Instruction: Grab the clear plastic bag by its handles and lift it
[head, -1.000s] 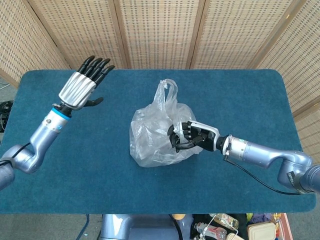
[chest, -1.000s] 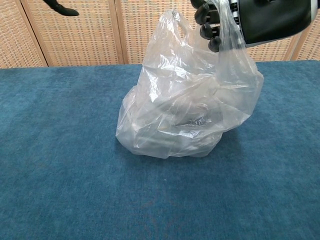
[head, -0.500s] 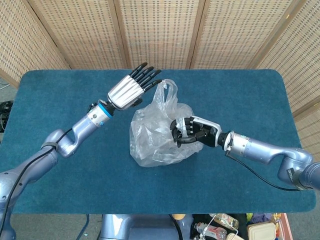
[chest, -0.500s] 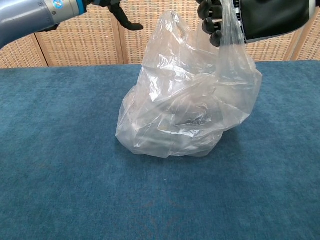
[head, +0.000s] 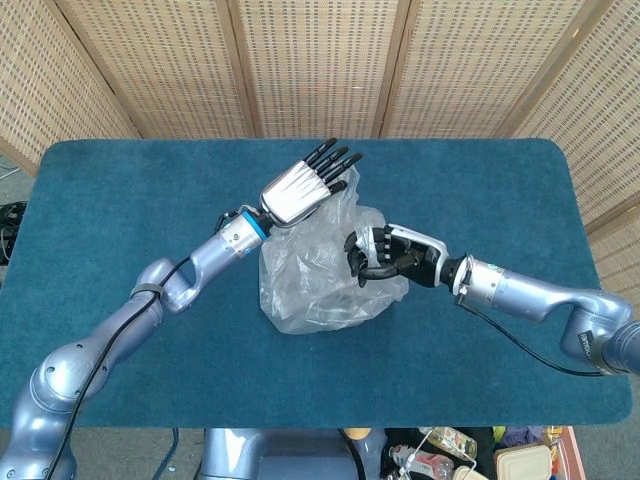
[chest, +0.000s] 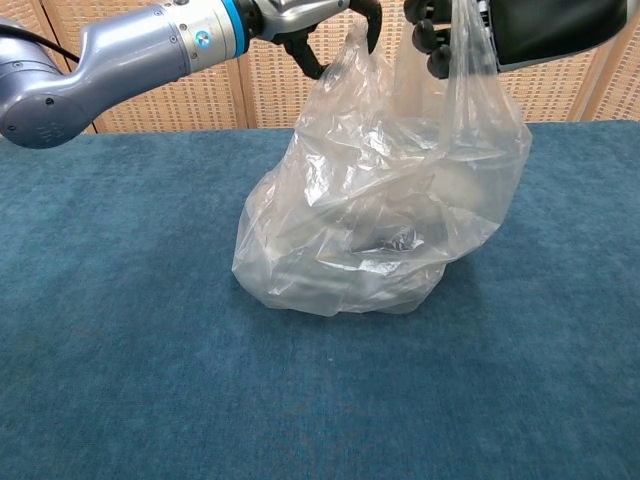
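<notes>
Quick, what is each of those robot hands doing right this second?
Left hand: open, fingers stretched out over the clear plastic bag, by its far handle.
Right hand: closed on the bag's near handle.

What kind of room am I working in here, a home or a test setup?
Most likely a lab or test setup: a table covered in blue carpet, woven folding screens closing off the back, and a crate of clutter by the robot's base. Only the bag is on the table.

The chest view's top edge cuts off the right hand (chest: 470, 30) and the left hand (chest: 320, 25).
</notes>
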